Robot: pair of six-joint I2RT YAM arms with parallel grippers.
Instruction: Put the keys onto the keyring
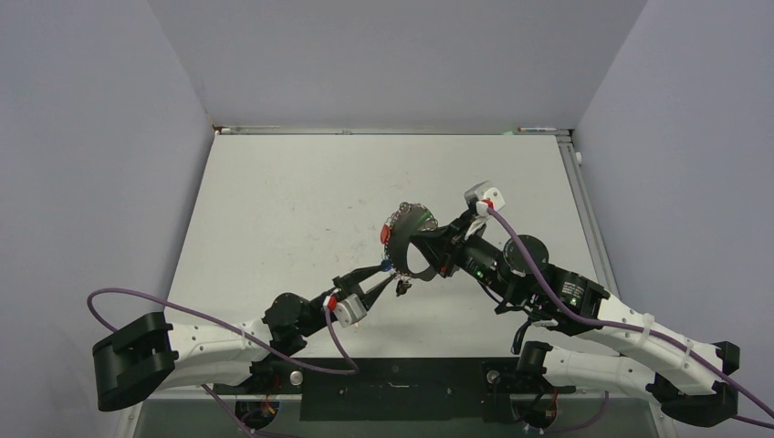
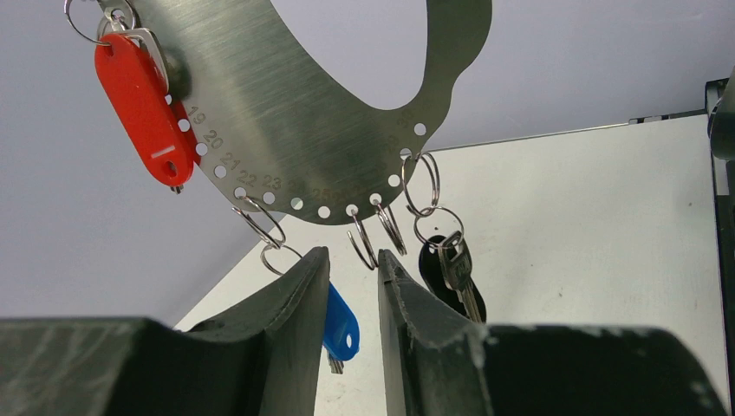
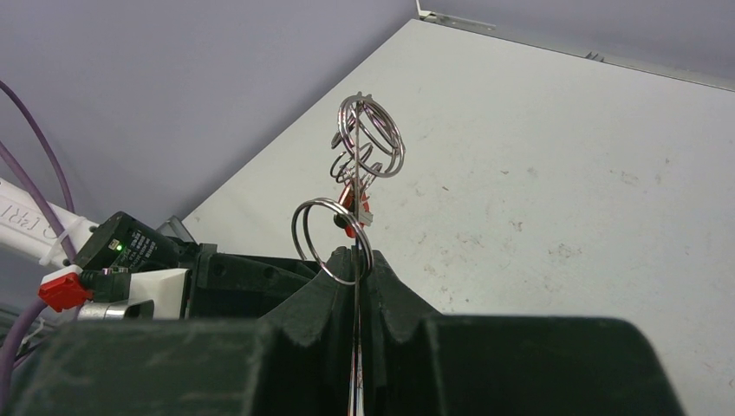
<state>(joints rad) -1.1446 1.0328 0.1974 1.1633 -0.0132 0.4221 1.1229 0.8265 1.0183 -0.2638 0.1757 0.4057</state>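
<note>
The right gripper [image 3: 357,270] is pressed together on the thin edge of the keyring [image 2: 286,113], a flat steel plate with numbered holes, and holds it in the air over the middle of the counter [image 1: 274,201], a little toward the right edge. The left gripper [image 2: 353,260] sits just under the plate's lower rim. Its jaws are narrowly parted and I see nothing between them.

A red tag [image 2: 134,108] and a blue tag [image 2: 341,321] hang from the rim. The keys [image 2: 452,270] dangle from linked split rings [image 2: 422,184] that seem threaded through a rim hole, so this bunch looks to be on already.

To finish well, the right arm should hold the plate steady. The left should back straight down and toward the near edge, so it doesn't snag the loose rings beside its fingertips.

The counter is pale grey and lightly scuffed. A metal rail runs along its far edge, and plain lilac-grey walls [image 1: 91,137] enclose it.
</note>
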